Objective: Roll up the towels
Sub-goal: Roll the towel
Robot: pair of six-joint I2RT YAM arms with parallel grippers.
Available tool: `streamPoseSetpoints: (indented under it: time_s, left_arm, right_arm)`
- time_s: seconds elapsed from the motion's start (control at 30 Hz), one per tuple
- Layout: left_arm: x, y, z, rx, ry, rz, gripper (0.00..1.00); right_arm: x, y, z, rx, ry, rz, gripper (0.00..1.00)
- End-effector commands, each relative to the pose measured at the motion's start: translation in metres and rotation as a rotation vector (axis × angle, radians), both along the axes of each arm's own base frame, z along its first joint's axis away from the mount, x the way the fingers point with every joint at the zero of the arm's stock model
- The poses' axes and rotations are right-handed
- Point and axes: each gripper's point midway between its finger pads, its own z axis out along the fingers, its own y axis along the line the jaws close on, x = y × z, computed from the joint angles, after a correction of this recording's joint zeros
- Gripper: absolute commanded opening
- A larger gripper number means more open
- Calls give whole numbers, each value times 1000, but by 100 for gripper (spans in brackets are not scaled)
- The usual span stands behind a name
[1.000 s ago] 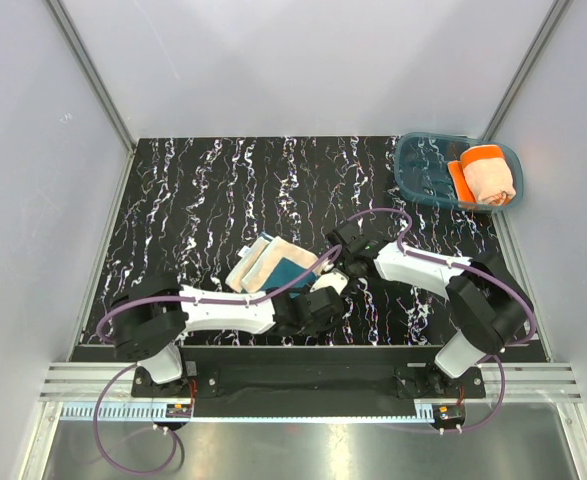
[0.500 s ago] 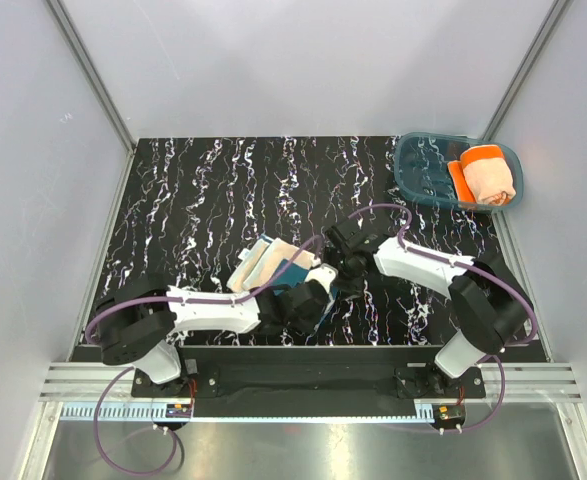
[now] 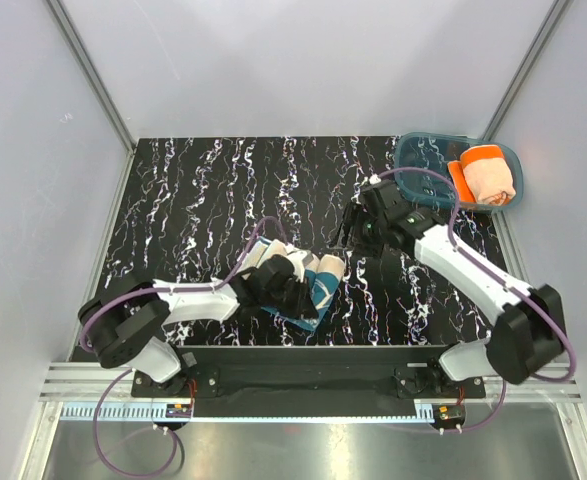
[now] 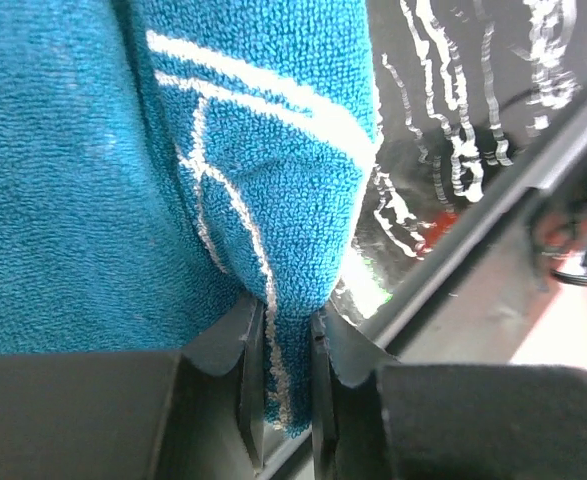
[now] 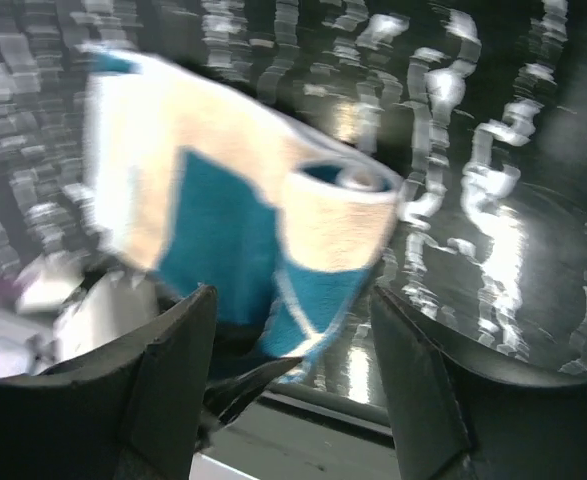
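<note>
The dark teal towel lies partly rolled on the black marbled table near the front edge, cream back showing. My left gripper is shut on its near edge; in the left wrist view a teal fold hangs pinched between the fingers, at my left gripper. My right gripper is open and empty, lifted just right of and behind the towel; its view shows the towel ahead of the spread jaws, with my right gripper clear of it. The orange towel sits rolled in the blue tray.
The translucent blue tray stands at the back right corner of the table. The metal frame rail runs along the table's front edge, close below the teal towel. Grey walls close in the left, back and right sides.
My right gripper has let go and pulled back up and to the right, away from the towel. My left gripper has turned nearly in place with the towel edge, and the towel now looks more rolled.
</note>
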Motion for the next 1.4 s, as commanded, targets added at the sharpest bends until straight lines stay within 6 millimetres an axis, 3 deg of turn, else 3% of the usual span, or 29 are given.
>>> streamPoseSetpoints:
  time_s: [0.0,0.03,0.07,0.17,0.2,0.3,0.63,0.8,1.07,1.2,1.37]
  left_arm:
    - [-11,-9,24,-166,143,-44,4]
    - [-10,-9,27,-185,170,-30,4]
    - [-9,-8,30,-207,182,-28,4]
    - [-6,-5,37,-268,246,-5,4]
    - [-6,-4,38,-296,261,-10,4]
    - [-5,-1,37,-331,308,3,5]
    - [-7,5,27,-421,420,51,5]
    - [-1,16,24,-427,434,100,5]
    - [5,26,13,-429,472,163,5]
    - [2,28,8,-439,501,175,4]
    - [3,28,7,-449,504,181,4]
  right_arm:
    - [-12,18,13,137,-70,92,69]
    - [-19,25,18,196,-77,120,69]
    - [-23,28,7,228,-79,130,68]
    - [-32,38,3,327,-84,156,66]
    - [-44,38,-12,344,-38,163,66]
    - [-52,44,-26,406,-23,175,66]
    - [-49,51,-55,454,-18,175,67]
    - [-57,53,-69,461,19,173,67]
    - [-61,50,-65,462,-8,158,68]
    - [-61,50,-63,459,-13,158,78]
    - [-60,56,-70,459,-11,164,78]
